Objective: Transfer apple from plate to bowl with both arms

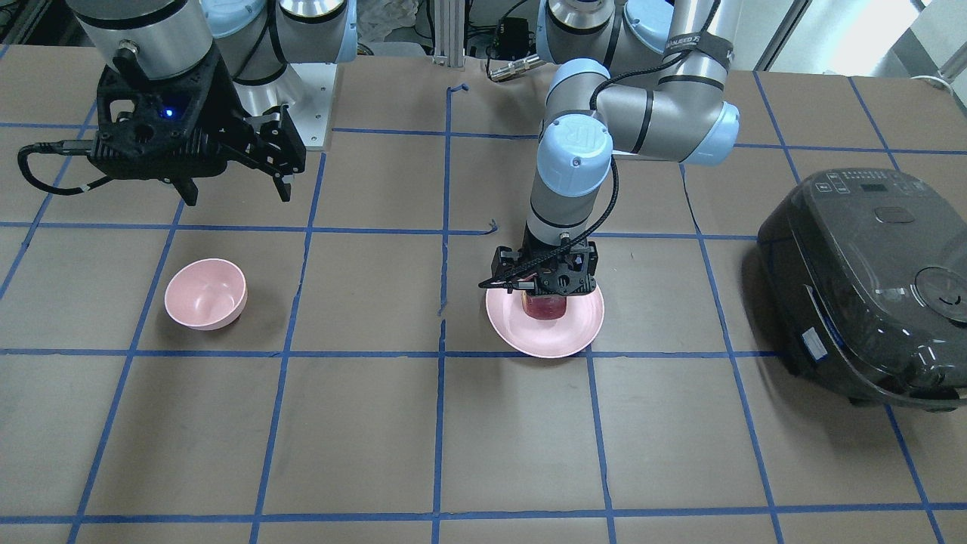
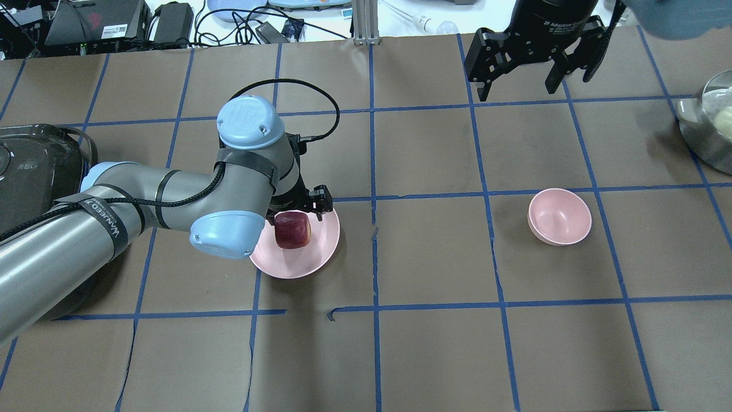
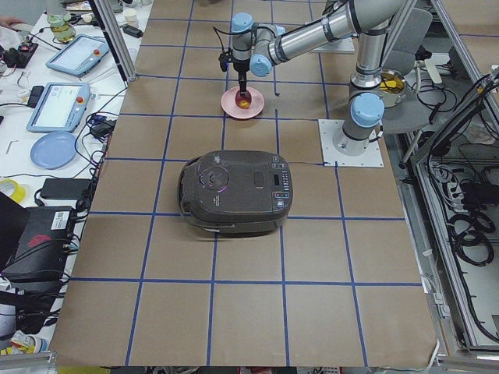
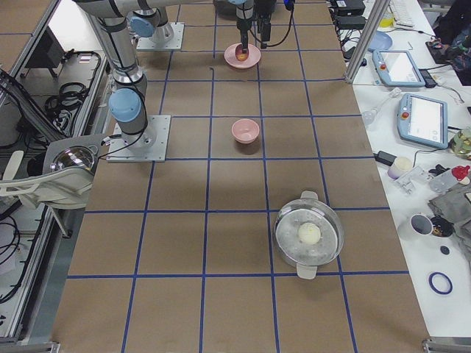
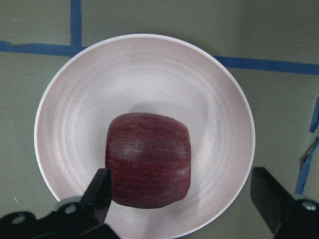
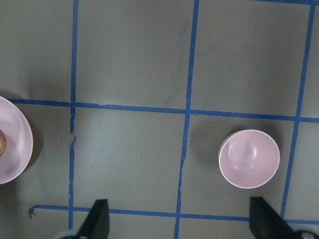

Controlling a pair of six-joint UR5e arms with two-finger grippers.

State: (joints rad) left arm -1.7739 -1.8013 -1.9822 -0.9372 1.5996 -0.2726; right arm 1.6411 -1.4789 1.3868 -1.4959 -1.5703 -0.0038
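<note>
The dark red apple (image 5: 148, 167) lies on the pale pink plate (image 5: 149, 79) left of the table's middle in the overhead view. My left gripper (image 5: 184, 199) is open, low over the plate. Its fingers (image 5: 99, 191) stand either side of the apple, one at the apple's edge, the other well apart from it. The apple (image 2: 293, 230) and plate (image 2: 303, 260) also show from overhead. The pink bowl (image 2: 559, 216) stands empty to the right. My right gripper (image 2: 517, 88) is open and empty, high above the table beyond the bowl (image 6: 249, 158).
A black rice cooker (image 1: 869, 287) sits at the table's end on my left side. A steel pot (image 2: 709, 120) holding a pale ball stands at the far right. Blue tape lines grid the brown table.
</note>
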